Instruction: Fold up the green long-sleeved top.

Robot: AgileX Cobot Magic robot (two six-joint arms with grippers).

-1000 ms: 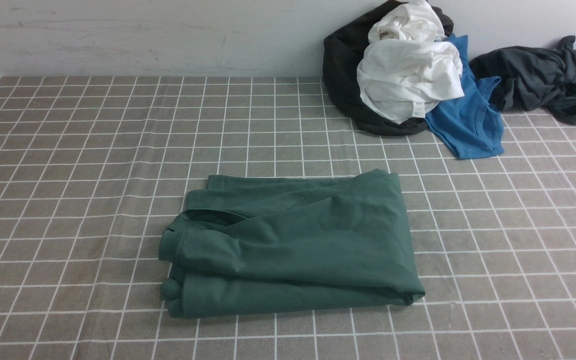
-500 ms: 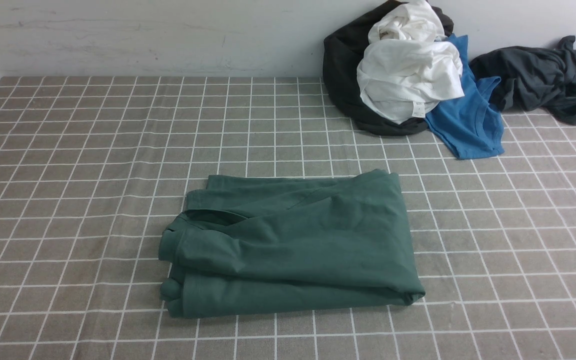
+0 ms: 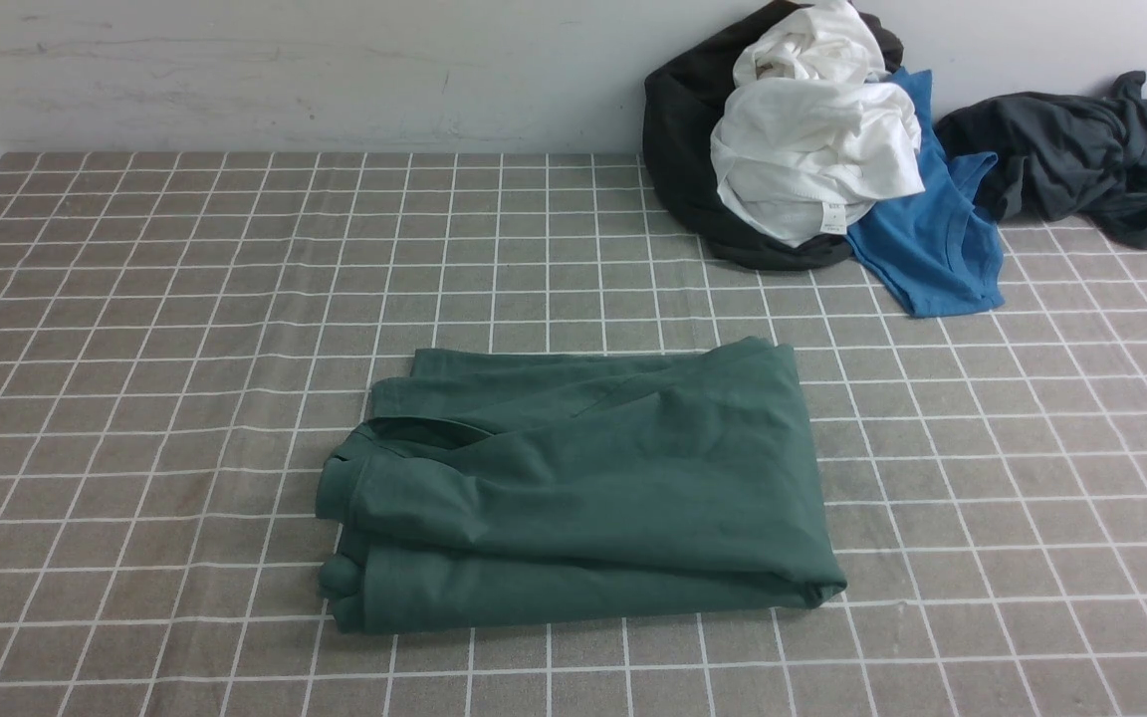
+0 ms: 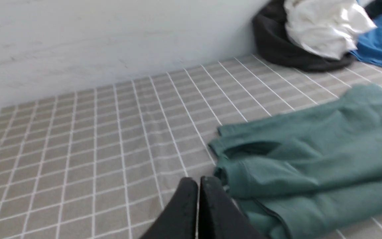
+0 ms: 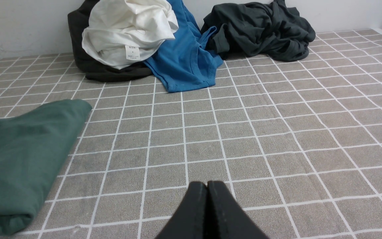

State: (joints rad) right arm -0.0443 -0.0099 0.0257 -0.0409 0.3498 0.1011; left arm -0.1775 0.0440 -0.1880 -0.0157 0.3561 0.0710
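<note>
green long-sleeved top (image 3: 583, 498) lies folded into a thick rectangle; both arms' fingers (image 4: 197, 189) pressed together, empty.

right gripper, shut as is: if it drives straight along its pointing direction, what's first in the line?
Probably only bare checked tablecloth. The right gripper points past the green long-sleeved top, which lies off to one side. Further on, the blue T-shirt roughly lines up, though depth is unclear.
</note>
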